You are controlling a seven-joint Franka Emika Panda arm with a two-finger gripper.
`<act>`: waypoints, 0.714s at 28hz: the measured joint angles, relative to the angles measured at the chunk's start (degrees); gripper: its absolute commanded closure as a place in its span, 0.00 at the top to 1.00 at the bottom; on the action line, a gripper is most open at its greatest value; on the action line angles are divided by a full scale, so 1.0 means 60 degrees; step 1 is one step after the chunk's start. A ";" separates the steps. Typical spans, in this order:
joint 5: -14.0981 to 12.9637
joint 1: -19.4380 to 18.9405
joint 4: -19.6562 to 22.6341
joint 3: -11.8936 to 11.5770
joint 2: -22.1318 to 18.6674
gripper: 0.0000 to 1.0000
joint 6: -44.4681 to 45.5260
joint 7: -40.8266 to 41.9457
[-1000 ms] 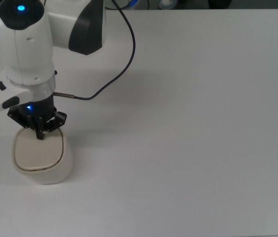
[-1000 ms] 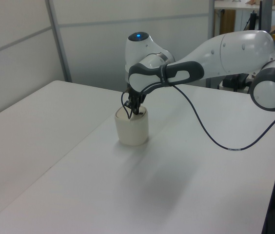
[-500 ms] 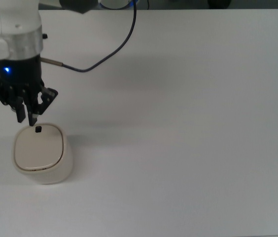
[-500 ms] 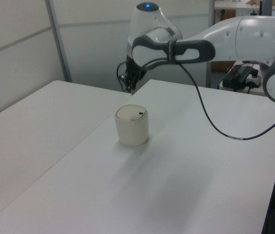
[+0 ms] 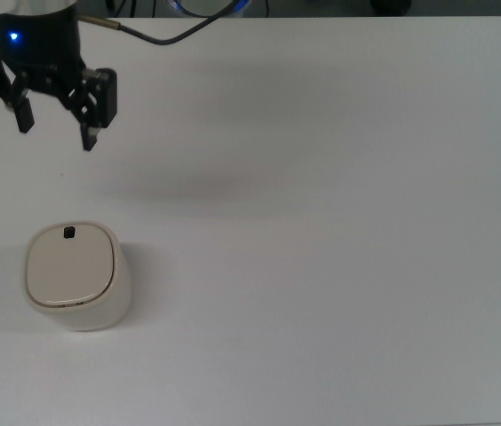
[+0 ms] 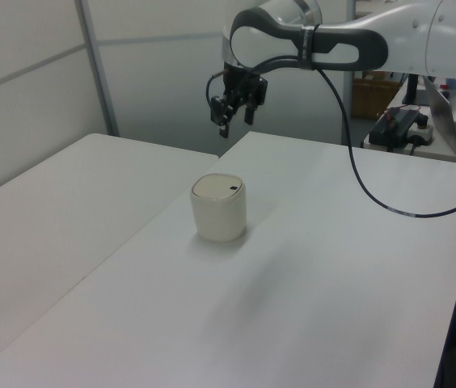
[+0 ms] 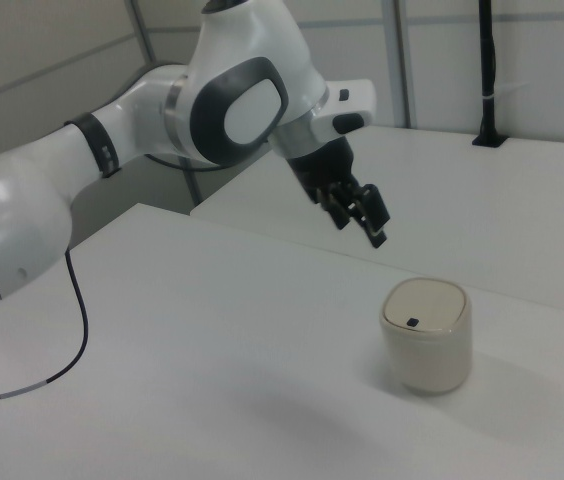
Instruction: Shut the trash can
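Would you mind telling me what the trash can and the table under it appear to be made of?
The trash can looks like moulded plastic: cream-white, smooth, with rounded corners, a soft sheen and a thin seam around its flat lid; the small black square latch is probably plastic too. The table shows a plain matte white top, likely laminate or painted board, though the look leaves that open.

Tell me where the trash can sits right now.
The trash can stands upright on the white table at the top view's lower left, alone, with the hand raised clear above it toward the top view's upper left.
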State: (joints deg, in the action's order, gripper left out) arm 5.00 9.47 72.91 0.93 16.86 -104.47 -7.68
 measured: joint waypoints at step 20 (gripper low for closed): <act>-0.0527 -0.0033 -0.0007 0.0161 -0.0543 1.00 0.4557 0.3105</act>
State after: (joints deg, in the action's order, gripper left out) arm 1.84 9.27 72.87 1.90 13.60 -77.13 10.95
